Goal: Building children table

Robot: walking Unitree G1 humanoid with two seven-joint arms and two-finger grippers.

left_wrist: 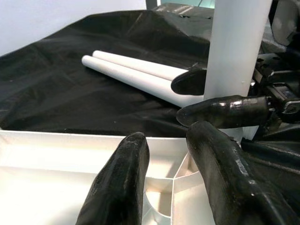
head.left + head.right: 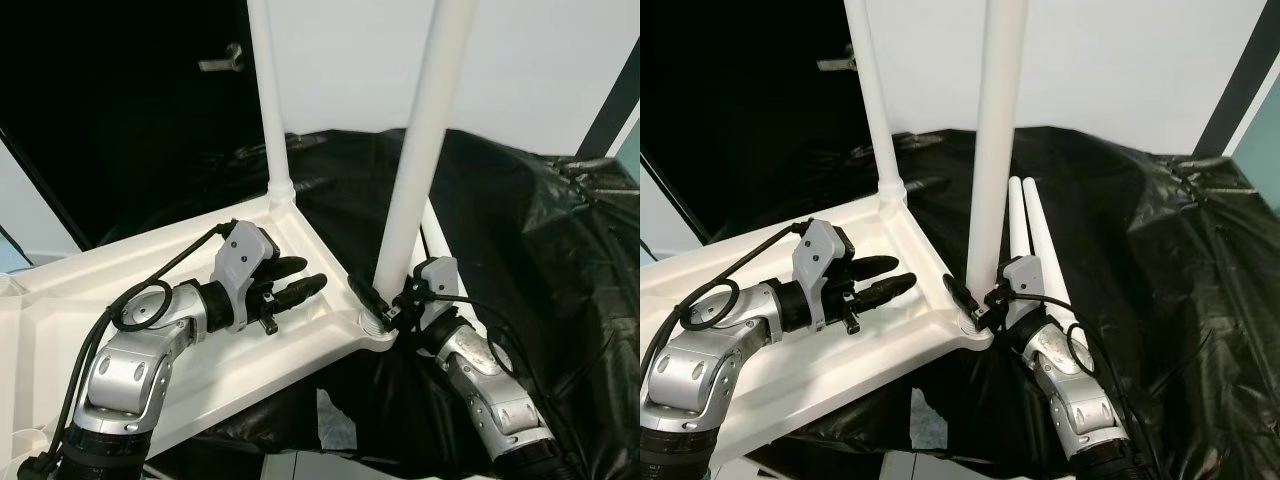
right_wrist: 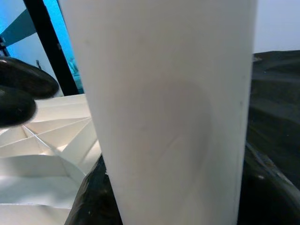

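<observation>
1. Two legs stand upright in corner sockets of the upturned white tabletop (image 2: 120, 265): the far leg (image 2: 270, 100) and the near leg (image 2: 425, 130).
2. Right gripper (image 2: 385, 305) pinches the near leg at its base, likely seating it.
3. Left gripper (image 2: 295, 280) hovers over the tabletop, fingers slightly spread, empty.
4. Two spare legs (image 2: 1035, 235) lie on the black sheet (image 2: 1140, 220), not yet fitted; roughly half done.

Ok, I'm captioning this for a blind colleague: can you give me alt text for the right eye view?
The right pincer grips the base of an upright white table leg at the near corner of an upturned white tabletop. The left pincer hovers open above the tabletop; a second leg stands at the far corner, and two spare legs lie on black sheeting.
</observation>
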